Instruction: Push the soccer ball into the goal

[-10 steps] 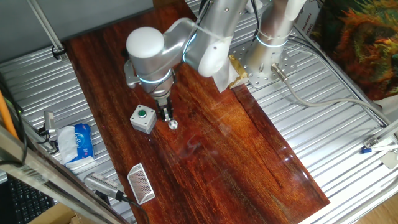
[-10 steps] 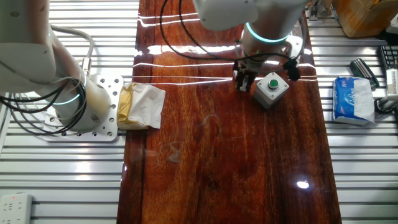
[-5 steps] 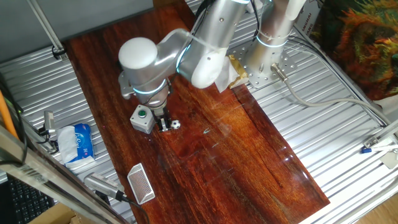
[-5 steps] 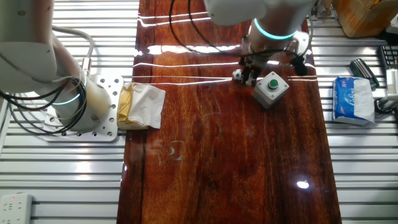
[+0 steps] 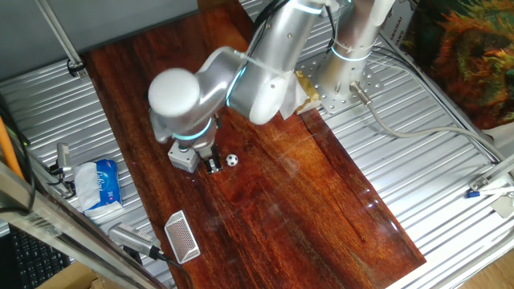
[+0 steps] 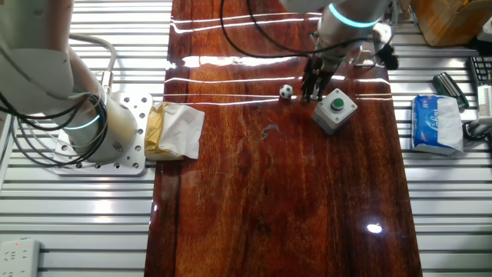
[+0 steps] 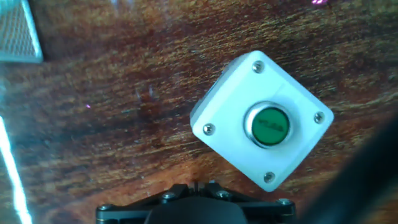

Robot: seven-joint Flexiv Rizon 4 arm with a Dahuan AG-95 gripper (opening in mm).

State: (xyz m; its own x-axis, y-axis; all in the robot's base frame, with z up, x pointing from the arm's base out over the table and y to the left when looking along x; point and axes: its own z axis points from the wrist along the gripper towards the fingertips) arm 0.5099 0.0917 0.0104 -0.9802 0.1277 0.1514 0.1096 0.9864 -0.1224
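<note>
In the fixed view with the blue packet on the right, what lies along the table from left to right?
Crumpled paper wad → soccer ball → robot's fingers → grey box with the green button → blue tissue packet.

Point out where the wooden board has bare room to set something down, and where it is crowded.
Bare: the long stretch of the wooden board from the ball toward the far end, and the strip between ball and goal. Crowded: the gripper, the button box and the ball bunch together there.
</note>
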